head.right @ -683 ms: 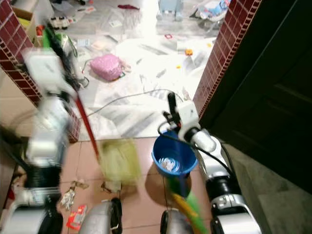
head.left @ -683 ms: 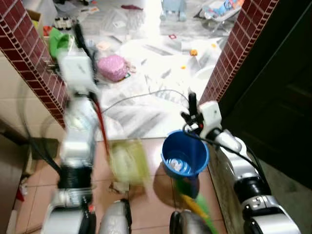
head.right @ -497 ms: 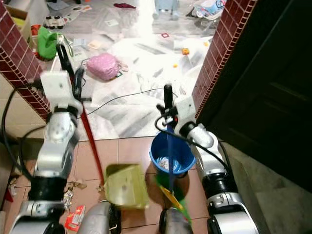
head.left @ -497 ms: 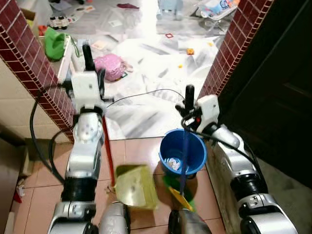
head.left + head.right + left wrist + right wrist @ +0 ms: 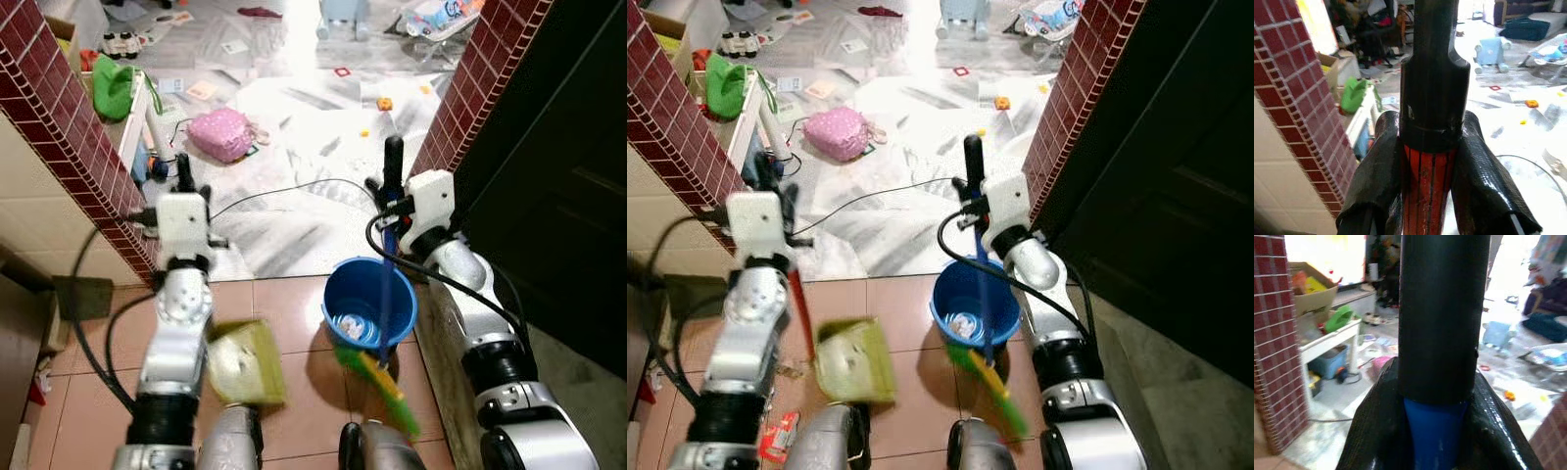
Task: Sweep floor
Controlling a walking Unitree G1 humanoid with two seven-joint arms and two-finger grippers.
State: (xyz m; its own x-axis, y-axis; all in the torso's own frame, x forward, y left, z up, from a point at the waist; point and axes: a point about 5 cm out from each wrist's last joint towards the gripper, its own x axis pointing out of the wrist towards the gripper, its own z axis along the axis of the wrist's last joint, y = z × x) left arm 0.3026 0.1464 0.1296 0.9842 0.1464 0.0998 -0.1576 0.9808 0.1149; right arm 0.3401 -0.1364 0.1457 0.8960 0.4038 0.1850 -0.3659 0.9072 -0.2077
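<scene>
Left eye view: our left pincer [image 5: 182,176] carries the yellow-green dustpan [image 5: 243,362] at lower centre, our right pincer [image 5: 391,162] the broom [image 5: 380,377] beside the blue bucket [image 5: 367,299]; sweeping seemingly hasn't begun, so next both should lower to the tiles. Left wrist view adds fingers [image 5: 1376,176] clamping the red handle [image 5: 1426,191]. Right wrist view adds fingers [image 5: 1496,431] clamping the blue handle [image 5: 1435,431].

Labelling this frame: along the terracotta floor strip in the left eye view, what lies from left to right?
Left pincer holding the red-handled yellow-green dustpan → round blue plastic bucket → green-bristled broom with a blue handle, held by the right pincer.
</scene>
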